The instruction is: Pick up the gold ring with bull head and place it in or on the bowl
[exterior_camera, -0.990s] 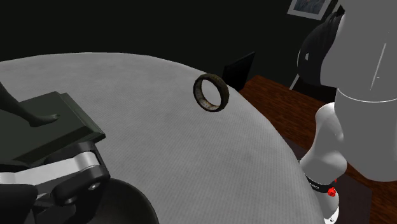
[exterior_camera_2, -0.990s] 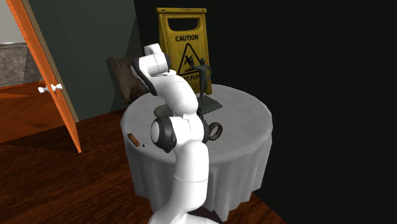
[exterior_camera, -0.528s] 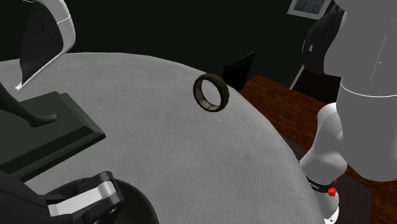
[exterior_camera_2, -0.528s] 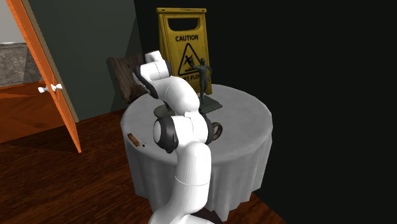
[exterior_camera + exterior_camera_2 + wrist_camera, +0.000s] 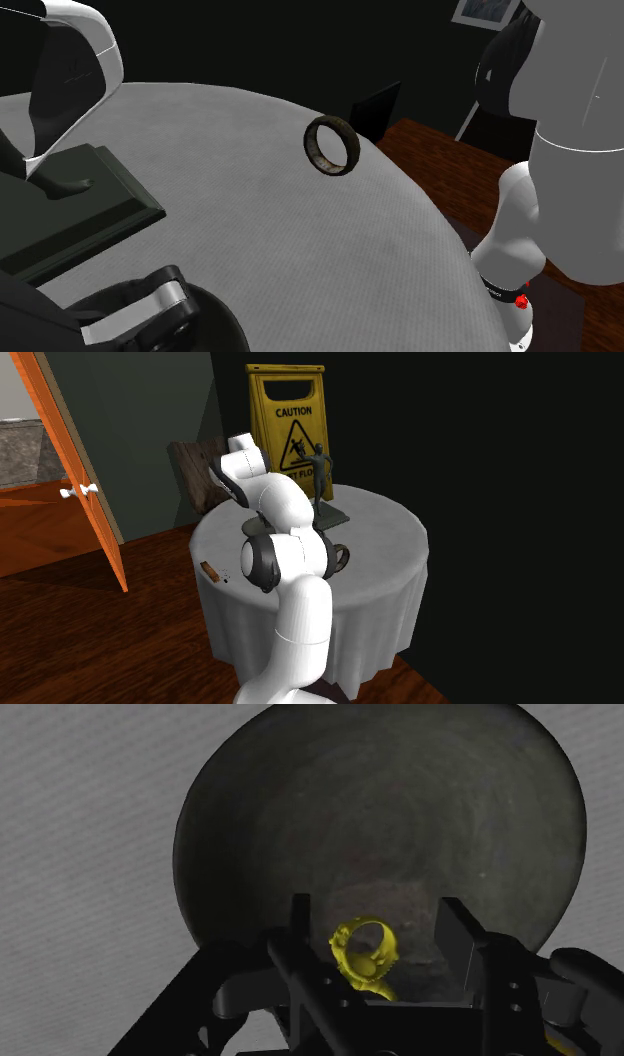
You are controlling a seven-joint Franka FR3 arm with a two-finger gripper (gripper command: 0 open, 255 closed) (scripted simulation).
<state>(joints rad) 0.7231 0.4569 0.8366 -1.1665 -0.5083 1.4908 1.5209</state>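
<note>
A black two-finger claw (image 5: pixel 375 919) hangs over a round, dark grey bowl (image 5: pixel 380 804) with a dull, mottled inside. Its fingers (image 5: pixel 455 929) are spread apart. A shiny yellow-gold ring (image 5: pixel 365 959) with a small moulded head sits between them, over the bowl's middle, and neither finger clasps it. Whether it rests on the bowl's floor cannot be told. The bowl stands on a round surface (image 5: pixel 250 230) draped in grey, finely woven cloth. The shoulder view adds a plain dark band ring (image 5: pixel 331 146) standing on edge farther along the cloth, and the flat dark slab base of a figurine (image 5: pixel 80 200). The second exterior view adds a yellow folding caution sign (image 5: pixel 290 422) behind the surface and an orange door (image 5: pixel 70 472) at that view's left.
</note>
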